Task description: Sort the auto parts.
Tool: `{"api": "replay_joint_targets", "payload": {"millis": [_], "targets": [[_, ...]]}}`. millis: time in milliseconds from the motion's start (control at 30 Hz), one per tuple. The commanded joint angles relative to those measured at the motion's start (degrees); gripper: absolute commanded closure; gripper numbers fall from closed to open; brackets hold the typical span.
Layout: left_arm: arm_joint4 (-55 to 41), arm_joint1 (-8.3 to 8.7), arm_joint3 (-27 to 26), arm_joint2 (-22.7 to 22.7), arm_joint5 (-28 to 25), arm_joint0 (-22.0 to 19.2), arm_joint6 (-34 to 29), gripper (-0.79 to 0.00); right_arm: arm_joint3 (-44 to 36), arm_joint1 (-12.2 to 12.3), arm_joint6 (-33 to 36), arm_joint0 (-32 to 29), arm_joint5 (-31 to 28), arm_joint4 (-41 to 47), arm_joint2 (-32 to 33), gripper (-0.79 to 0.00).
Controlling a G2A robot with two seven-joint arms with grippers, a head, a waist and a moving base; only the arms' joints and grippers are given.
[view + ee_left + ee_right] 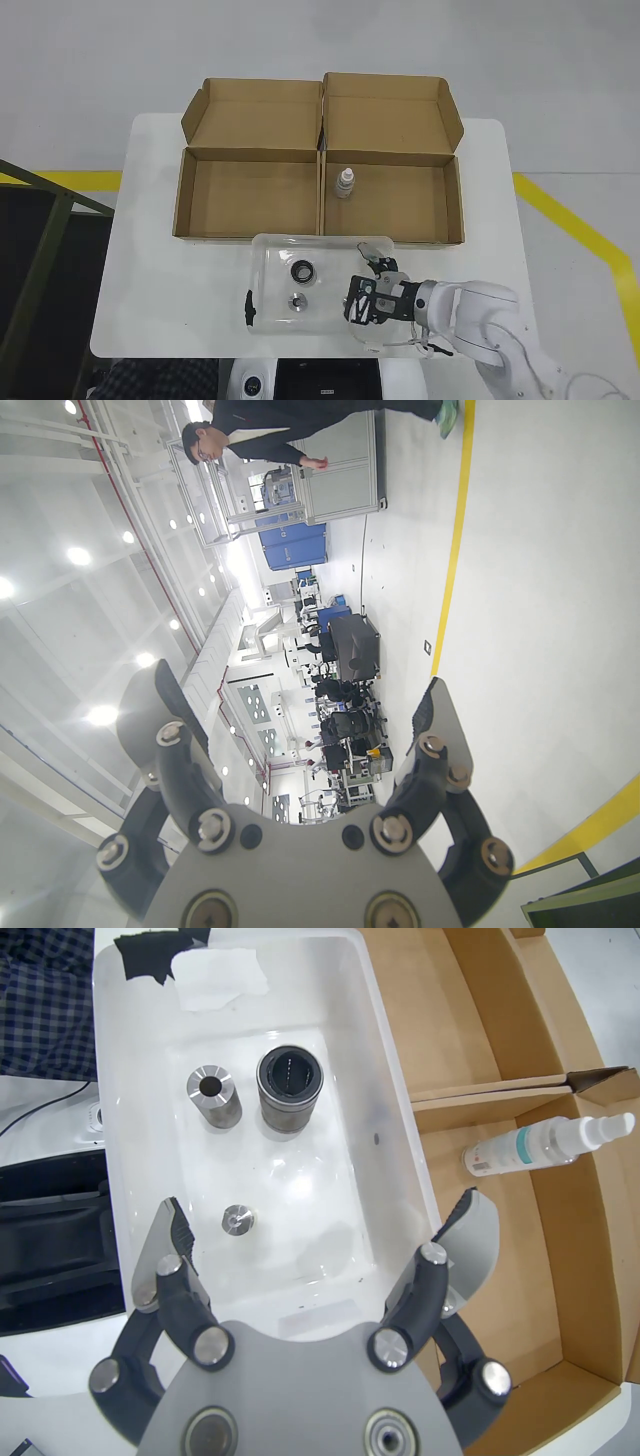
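Right claw point(320, 1205) spread empty over clear bin point(395, 1093) holding three metal parts point(290, 1088); left claw point(297, 680) likewise released.

The top view looks straight down from above the arms, far enough off to take in the whole white worktop point(160, 290), with two cardboard boxes point(250, 195) at the centre of the frame and the clear tray point(320, 240) at lower centre. The right wrist view sits just behind the right arm's jaws, facing down into that tray from close by; it shares the tray, a box and the spray bottle point(540, 1143) with the top view. The left wrist view looks past the left arm's jaws, away from the worktop, over the hall floor point(540, 550) to the ceiling point(50, 500).
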Motion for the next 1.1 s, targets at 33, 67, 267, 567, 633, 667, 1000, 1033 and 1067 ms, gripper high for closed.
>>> {"api": "replay_joint_targets", "payload": {"millis": [33,67,267,567,633,667,1000,1033,1067], "targets": [[0.00,0.00,0.00,0.00,0.00,0.00,0.00,-0.785,0.38,0.18,0.73,-0.11,-0.40,-0.36,-0.54,-0.767],[0.00,0.00,0.00,0.00,0.00,0.00,0.00,-0.785,0.51,0.23,0.99,-0.09,-0.60,-0.50,-0.75,-0.754],[0.00,0.00,0.00,0.00,0.00,0.00,0.00,-0.785,1.39,0.52,2.27,0.18,-1.01,-0.84,-1.95,-0.643],[0.00,0.00,0.00,0.00,0.00,0.00,0.00,-0.785,2.55,0.77,4.95,1.32,-0.44,-1.84,-4.17,-0.610],[0.00,0.00,0.00,0.00,0.00,0.00,0.00,-0.785,2.99,0.79,5.65,1.73,-0.28,-1.98,-4.79,-0.603],[0.00,0.00,0.00,0.00,0.00,0.00,0.00,-0.785,3.31,0.79,5.98,1.96,-0.21,-1.93,-5.12,-0.603],[0.00,0.00,0.00,0.00,0.00,0.00,0.00,-0.785,6.13,0.76,8.94,4.72,-0.45,-0.32,-8.39,-0.517],[0.00,0.00,0.00,0.00,0.00,0.00,0.00,-0.785,6.39,0.75,9.22,4.99,-0.42,-0.18,-8.69,-0.477],[0.00,0.00,0.00,0.00,0.00,0.00,0.00,-0.785,6.62,0.75,9.47,5.26,-0.40,0.01,-8.99,-0.462]]}}
